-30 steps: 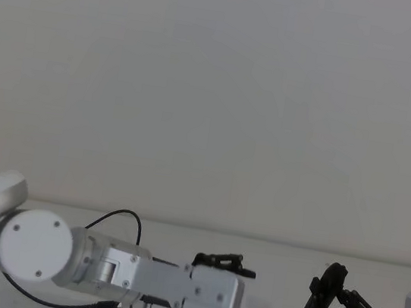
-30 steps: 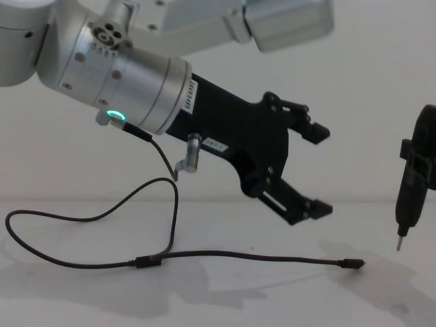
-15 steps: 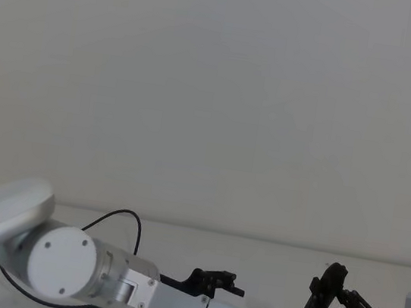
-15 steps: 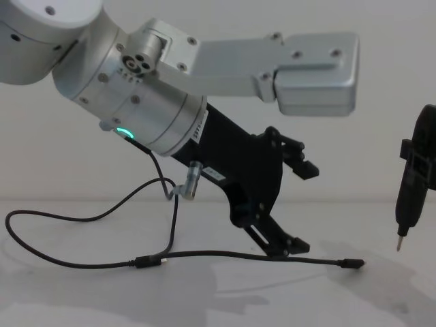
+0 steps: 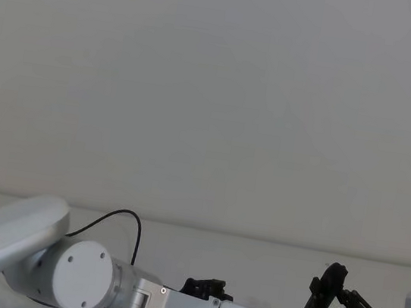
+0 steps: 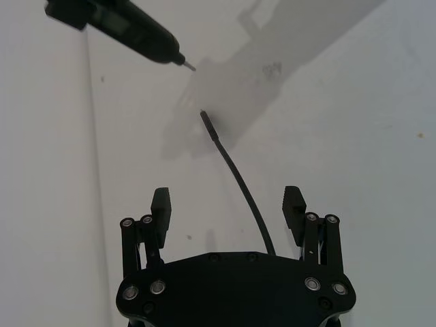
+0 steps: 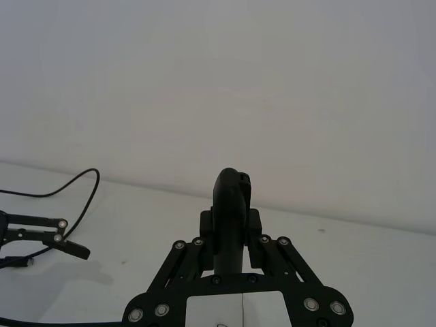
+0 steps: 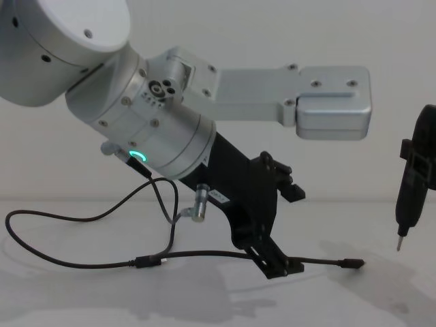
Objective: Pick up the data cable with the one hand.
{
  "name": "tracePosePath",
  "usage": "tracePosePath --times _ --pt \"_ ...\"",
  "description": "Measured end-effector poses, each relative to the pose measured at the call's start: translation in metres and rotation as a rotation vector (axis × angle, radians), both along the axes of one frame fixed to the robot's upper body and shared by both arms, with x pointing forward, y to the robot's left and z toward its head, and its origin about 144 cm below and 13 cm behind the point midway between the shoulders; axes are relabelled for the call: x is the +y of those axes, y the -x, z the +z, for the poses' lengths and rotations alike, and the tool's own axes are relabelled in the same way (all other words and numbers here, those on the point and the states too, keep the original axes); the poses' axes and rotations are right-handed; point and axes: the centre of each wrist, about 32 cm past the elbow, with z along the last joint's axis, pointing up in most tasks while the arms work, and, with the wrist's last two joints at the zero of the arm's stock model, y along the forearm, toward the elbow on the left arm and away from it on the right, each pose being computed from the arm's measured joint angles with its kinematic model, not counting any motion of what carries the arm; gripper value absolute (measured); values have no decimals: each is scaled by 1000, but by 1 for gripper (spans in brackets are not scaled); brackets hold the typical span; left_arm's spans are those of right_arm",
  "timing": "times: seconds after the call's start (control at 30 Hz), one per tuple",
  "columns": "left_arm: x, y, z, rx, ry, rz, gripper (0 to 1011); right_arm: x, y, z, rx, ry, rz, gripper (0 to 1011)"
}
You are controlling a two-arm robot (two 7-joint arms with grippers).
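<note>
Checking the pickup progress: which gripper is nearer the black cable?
Left. The left gripper sits open with the cable running between its jaws; the right gripper hangs apart, beyond the cable's plug end.

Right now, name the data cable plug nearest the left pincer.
The right-end plug of the data cable: just ahead of the open left pincer straddling the cord. The other plug lies farther left, behind it.

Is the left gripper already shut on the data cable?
No, in the left wrist view the left gripper stands wide open, with the data cable lying between its jaws, not clamped.
</note>
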Motion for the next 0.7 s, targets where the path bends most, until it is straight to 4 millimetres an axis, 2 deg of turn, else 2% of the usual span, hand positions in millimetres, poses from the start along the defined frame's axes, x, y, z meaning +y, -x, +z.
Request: tracePosePath --times 0.7 --pt "-16 -5 -14 65 27 113 1000 0 0 0 0 0 0 268"
